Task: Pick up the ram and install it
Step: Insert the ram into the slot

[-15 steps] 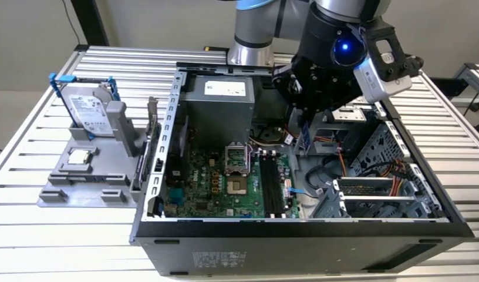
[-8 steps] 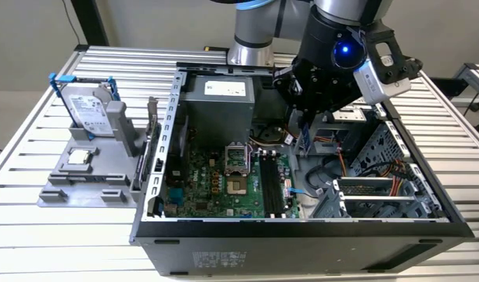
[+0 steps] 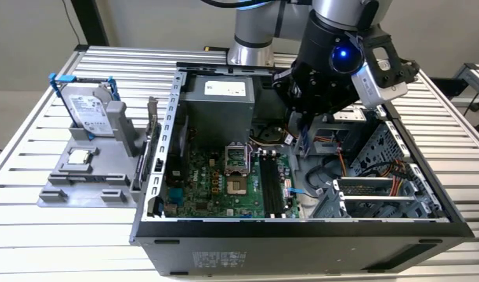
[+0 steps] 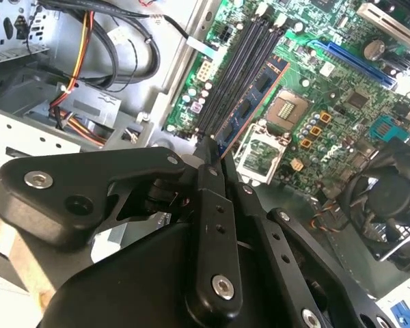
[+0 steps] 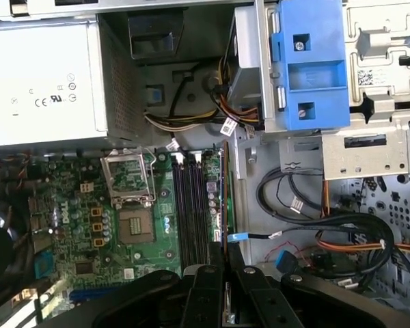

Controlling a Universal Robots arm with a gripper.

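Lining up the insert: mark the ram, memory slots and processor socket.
ram (image 4: 254,96), second wrist view, middle of its blue face.
memory slots (image 4: 231,72), second wrist view, mid-length of the dark slots.
processor socket (image 4: 285,109), second wrist view, its centre.

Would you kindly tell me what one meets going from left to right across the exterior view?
Hard drive → processor socket → memory slots → metal cage.

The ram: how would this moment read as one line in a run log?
end effector: shut on ram | position: over memory slots | seated: cannot tell
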